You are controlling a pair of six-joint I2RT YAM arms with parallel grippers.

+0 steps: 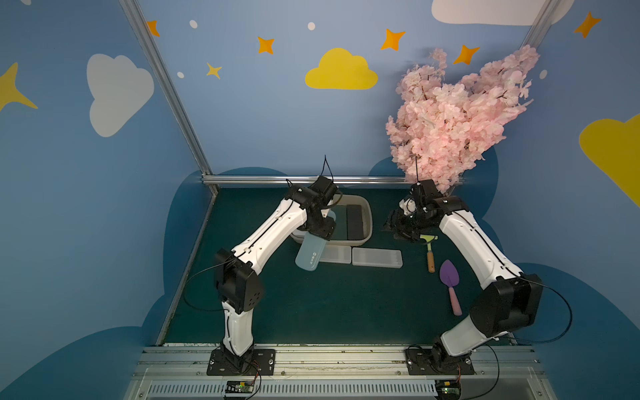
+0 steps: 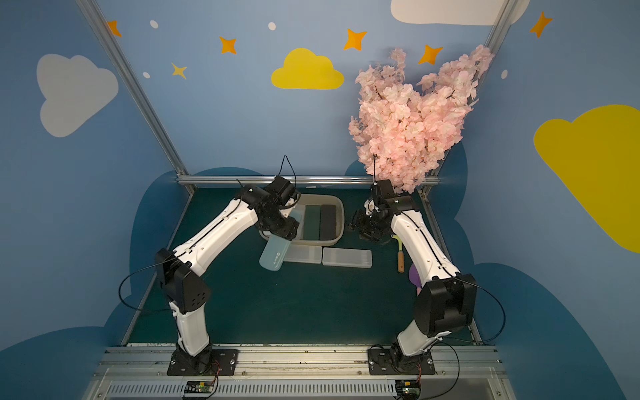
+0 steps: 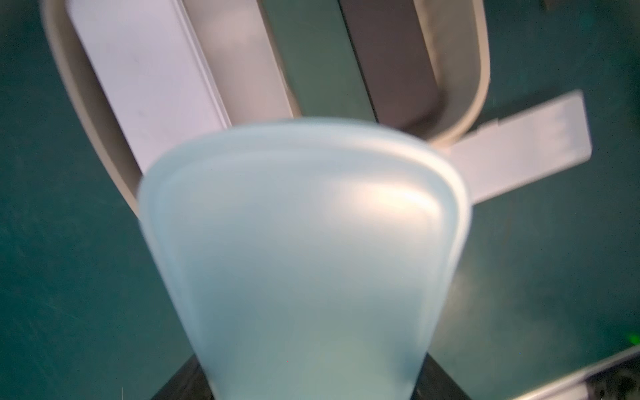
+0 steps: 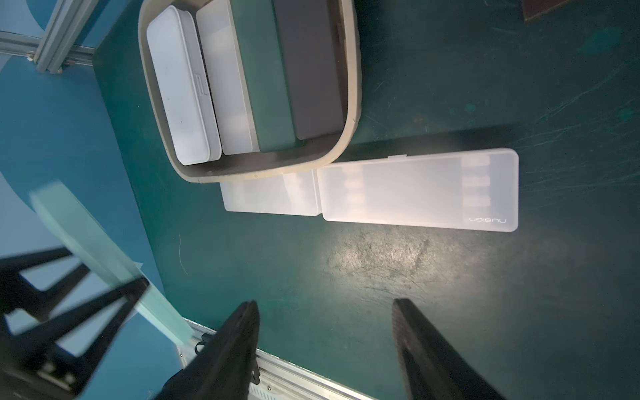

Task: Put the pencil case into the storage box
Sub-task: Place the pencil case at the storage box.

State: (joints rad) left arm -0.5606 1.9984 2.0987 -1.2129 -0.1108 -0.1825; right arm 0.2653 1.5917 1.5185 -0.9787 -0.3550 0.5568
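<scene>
Stored: several cases (image 4: 183,86) in storage box (image 1: 370,221);
Left claw (image 1: 320,232): clamped on blue pencil case (image 1: 310,256), unplaced;
Right claw (image 4: 325,304): jaws apart, empty;
Remaining: two clear cases (image 4: 415,190)

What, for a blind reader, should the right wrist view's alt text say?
A beige storage box holds four pencil cases; two clear cases lie on the mat beside it. The right end effector is open; the left end effector grips a blue pencil case.

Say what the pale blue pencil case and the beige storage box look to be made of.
The pale blue pencil case: likely frosted, semi-translucent plastic; soft sheen and a broad blurred highlight in the left wrist view. The storage box: likely matte opaque moulded plastic; thin flared rim, rounded corners, no glare.
</scene>
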